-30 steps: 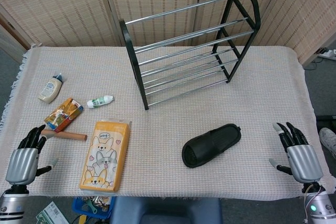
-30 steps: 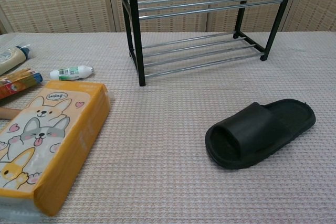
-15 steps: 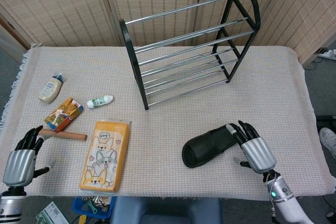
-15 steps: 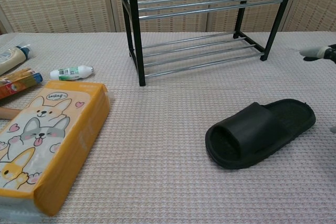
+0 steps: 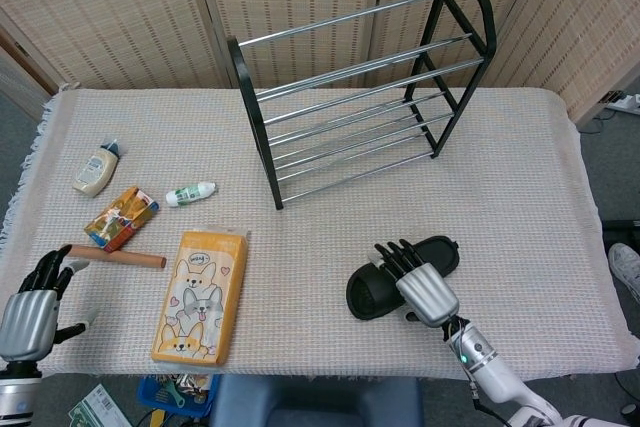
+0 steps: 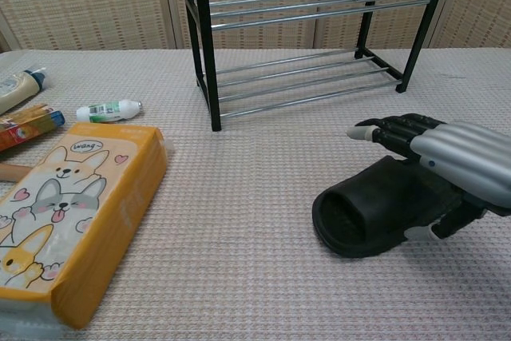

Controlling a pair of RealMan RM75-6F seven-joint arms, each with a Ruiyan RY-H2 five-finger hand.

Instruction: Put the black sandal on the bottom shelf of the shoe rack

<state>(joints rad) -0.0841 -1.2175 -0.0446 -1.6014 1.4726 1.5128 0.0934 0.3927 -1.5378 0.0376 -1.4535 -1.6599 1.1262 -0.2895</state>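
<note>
Right hand, fingers spread and grasping nothing, hovers over the black rubber slide sandal, which lies flat, long axis diagonal, its open toe end toward the robot's left.

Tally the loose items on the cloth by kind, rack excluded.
Sandal: 1, black sandal
Bottles or tubes: 2, cream bottle, small white tube
Packs: 2, corgi pack, small orange packet
Sticks: 1, brown stick
Total: 6

Right hand spread, fingers extended; left hand raised, empty, loosely open.
</note>
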